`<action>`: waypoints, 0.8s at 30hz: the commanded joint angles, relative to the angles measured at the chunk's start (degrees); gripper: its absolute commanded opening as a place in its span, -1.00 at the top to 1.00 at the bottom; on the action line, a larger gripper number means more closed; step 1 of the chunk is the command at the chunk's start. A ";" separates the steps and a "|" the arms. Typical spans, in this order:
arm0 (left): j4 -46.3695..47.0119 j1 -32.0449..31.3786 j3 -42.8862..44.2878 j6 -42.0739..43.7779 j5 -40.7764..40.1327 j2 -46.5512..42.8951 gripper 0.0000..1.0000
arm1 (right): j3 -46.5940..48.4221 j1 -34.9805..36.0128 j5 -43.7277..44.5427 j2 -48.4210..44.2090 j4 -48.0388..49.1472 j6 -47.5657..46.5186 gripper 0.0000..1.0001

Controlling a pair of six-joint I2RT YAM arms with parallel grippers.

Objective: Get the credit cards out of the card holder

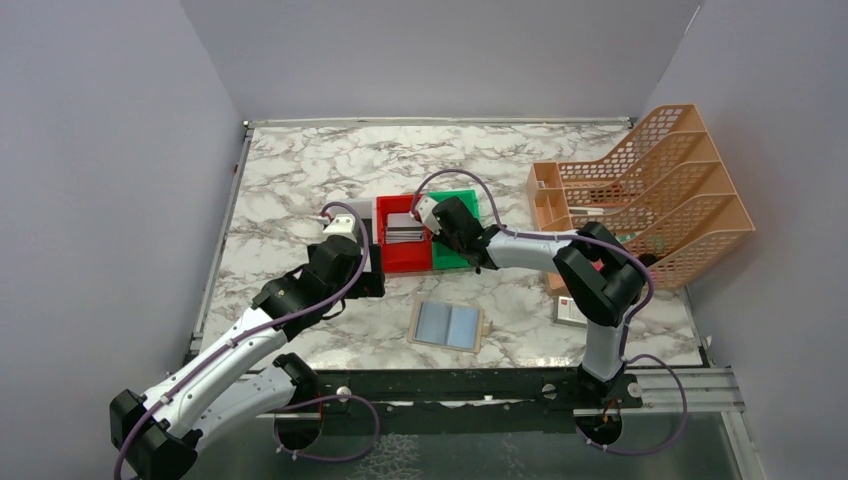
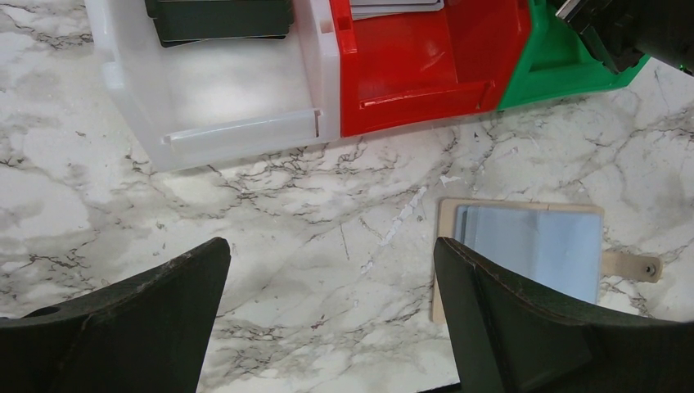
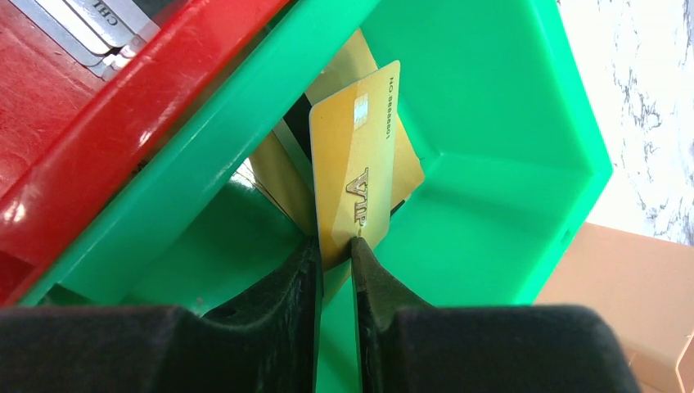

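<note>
The tan card holder (image 1: pixel 447 325) lies open and flat on the marble table, its bluish-grey sleeves up; the left wrist view shows it (image 2: pixel 524 246) beside the right finger. My right gripper (image 3: pixel 331 246) is slightly open and opening, a gold credit card (image 3: pixel 356 164) at its fingertips, upright inside the green bin (image 3: pixel 491 205); more gold cards lean behind it. In the top view this gripper (image 1: pixel 440 225) is over the green bin (image 1: pixel 455 255). Silvery cards (image 1: pixel 405 230) lie in the red bin (image 1: pixel 405 258). My left gripper (image 2: pixel 331 246) is open and empty above bare marble, left of the holder.
A clear bin (image 2: pixel 221 98) holding dark cards (image 2: pixel 217 16) stands left of the red bin (image 2: pixel 409 74). An orange file rack (image 1: pixel 650 190) fills the right side. A white box with a red mark (image 1: pixel 572 310) lies by the right arm's base.
</note>
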 commanded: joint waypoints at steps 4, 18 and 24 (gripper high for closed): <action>-0.01 0.39 1.19 0.87 1.06 -0.02 -0.98 | -0.03 -0.17 4.74 -1.92 -2.21 2.03 0.49; 0.04 0.39 1.18 0.92 1.33 0.25 -0.98 | -2.10 -0.17 12.65 -6.76 4.74 5.78 0.06; -0.03 0.38 1.10 0.94 1.50 0.32 -0.98 | -1.08 -0.26 4.46 -11.17 -1.95 25.43 0.14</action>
